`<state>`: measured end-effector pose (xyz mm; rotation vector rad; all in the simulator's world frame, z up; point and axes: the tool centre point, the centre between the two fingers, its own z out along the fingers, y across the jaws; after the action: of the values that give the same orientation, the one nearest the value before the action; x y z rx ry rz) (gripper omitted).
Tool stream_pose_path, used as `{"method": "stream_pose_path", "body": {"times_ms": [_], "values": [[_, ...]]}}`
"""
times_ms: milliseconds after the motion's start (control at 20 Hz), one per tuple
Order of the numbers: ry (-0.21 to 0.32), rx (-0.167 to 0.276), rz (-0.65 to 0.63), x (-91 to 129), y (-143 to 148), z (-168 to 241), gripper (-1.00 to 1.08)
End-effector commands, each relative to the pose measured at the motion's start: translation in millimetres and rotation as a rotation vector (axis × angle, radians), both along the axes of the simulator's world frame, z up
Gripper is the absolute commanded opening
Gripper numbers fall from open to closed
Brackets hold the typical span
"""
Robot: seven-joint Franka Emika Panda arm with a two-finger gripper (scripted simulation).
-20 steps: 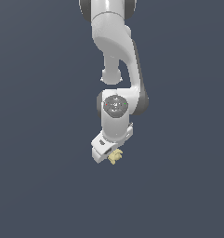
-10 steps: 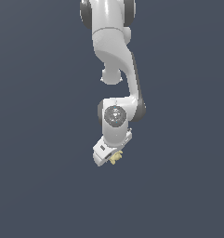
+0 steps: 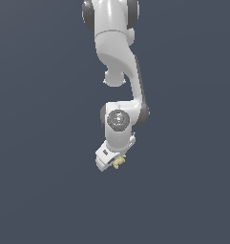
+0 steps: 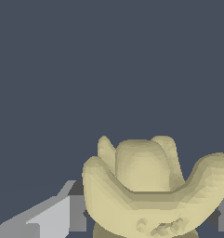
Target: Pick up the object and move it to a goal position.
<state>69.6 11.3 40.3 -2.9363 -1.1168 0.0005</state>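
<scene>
The object (image 3: 119, 162) is a small pale-yellow cowboy hat with a curled brim. It sits at the tip of my white gripper (image 3: 115, 163), resting on the grey-blue surface in the exterior view. In the wrist view the object (image 4: 150, 186) fills the space between my fingers (image 4: 53, 218), which are open on either side of it. Most of the far finger is hidden behind the object. The white arm (image 3: 117, 57) hangs down from above, and the hand is tilted toward the exterior view's left.
Only a plain dark grey-blue surface shows around the arm in both views. No goal marker or other object is visible.
The gripper has moved slightly lower. The arm has kept nearly the same pose.
</scene>
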Motion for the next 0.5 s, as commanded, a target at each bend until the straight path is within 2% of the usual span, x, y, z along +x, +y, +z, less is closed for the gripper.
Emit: {"method": "stream_pose_path", "body": {"times_ms": [0, 450], "values": [[0.000, 0.000, 0.000, 0.1, 0.0, 0.1, -1.00], [0.000, 0.000, 0.000, -2.3, -0.3, 5.1, -1.00]]}}
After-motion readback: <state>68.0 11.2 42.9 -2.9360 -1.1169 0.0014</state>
